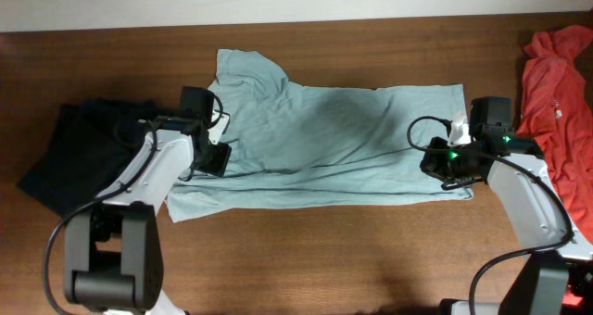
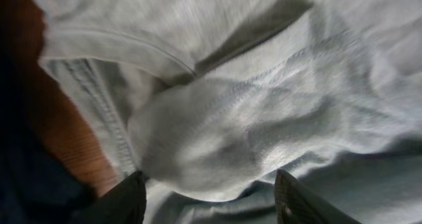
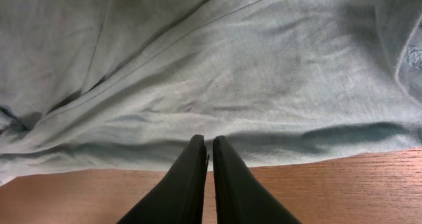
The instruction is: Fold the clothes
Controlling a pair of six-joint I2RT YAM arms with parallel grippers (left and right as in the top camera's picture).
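Observation:
The pale grey-blue T-shirt (image 1: 343,130) lies spread across the middle of the wooden table, with a sleeve at the back left and its front edge folded up in a long crease. My left gripper (image 1: 215,157) is open over the shirt's left end. In the left wrist view its fingers (image 2: 211,184) stand wide apart around a raised bump of cloth (image 2: 217,138). My right gripper (image 1: 447,164) is at the shirt's right front edge. In the right wrist view its fingers (image 3: 210,140) are nearly together, empty, above the hem of the shirt (image 3: 217,72).
A dark navy garment (image 1: 74,148) lies at the left of the table under my left arm and shows in the left wrist view (image 2: 20,178). A red-orange garment (image 1: 556,93) lies at the right edge. Bare wood (image 1: 334,259) runs along the front.

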